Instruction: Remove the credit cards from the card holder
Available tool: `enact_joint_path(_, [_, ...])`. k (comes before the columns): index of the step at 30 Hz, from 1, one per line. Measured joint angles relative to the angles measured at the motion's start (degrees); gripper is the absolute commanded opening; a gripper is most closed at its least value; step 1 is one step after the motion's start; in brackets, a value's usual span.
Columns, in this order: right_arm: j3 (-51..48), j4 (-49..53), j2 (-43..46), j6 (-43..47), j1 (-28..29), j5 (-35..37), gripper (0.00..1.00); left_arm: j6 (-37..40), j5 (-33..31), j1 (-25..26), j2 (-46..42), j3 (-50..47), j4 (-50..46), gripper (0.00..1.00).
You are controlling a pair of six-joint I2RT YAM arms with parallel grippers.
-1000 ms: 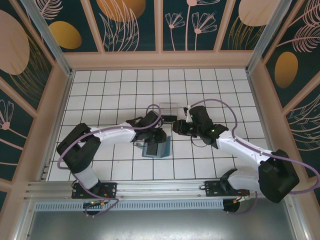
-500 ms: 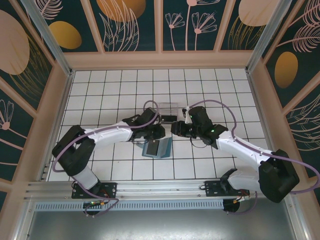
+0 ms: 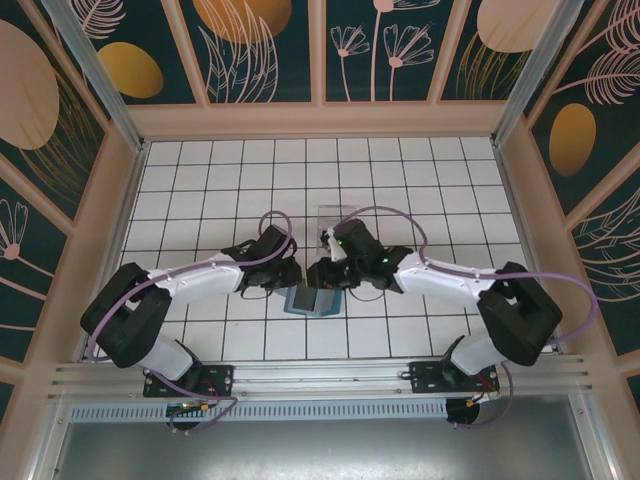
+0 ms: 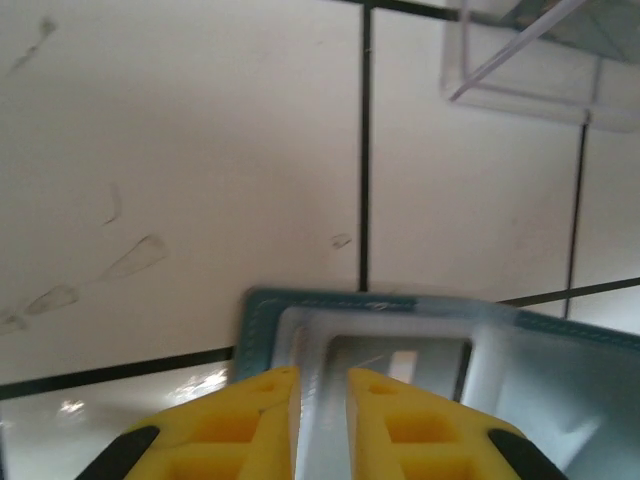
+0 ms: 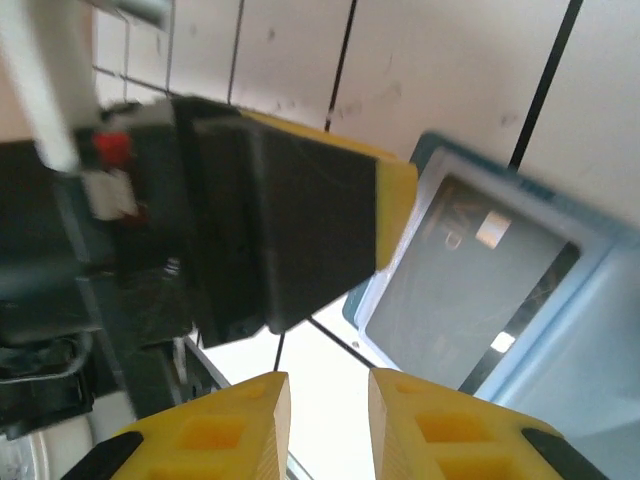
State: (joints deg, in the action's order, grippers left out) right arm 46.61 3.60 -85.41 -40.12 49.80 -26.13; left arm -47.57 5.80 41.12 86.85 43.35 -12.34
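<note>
Card holder (image 3: 318, 302), teal, open on white-tiled counter (image 3: 220, 200); floral teal walls (image 3: 260, 50) around.
Left gripper (image 4: 322, 385) slightly parted, empty, just over the holder; right gripper (image 5: 330, 385) slightly parted, empty; dark card (image 5: 470, 290) partly hidden inside pocket.

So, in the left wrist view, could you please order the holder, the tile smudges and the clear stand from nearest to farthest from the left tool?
1. The holder: right at the left tool, just under the parted fingers.
2. The smudges: on the tile, left of the picture.
3. The clear stand: top right, farthest.
</note>
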Motion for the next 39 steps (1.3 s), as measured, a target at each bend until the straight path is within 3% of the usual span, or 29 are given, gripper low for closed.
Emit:
enact_joint_path(11, [-3.3,-0.9,-4.1,-2.0,1.3,-1.6,0.28,-0.1,-2.4,-0.3,-1.0,-4.5,-1.4,0.16])
enact_joint_path(25, [-5.9,-1.1,-6.7,1.7,-6.1,-0.8,0.28,-2.1,1.9,-0.6,-5.3,-8.5,0.9,0.16])
enact_joint_path(39, [-4.0,-0.8,-6.5,1.5,-6.3,-1.4,0.28,-4.9,3.4,-0.6,-9.6,-8.2,1.9,0.38])
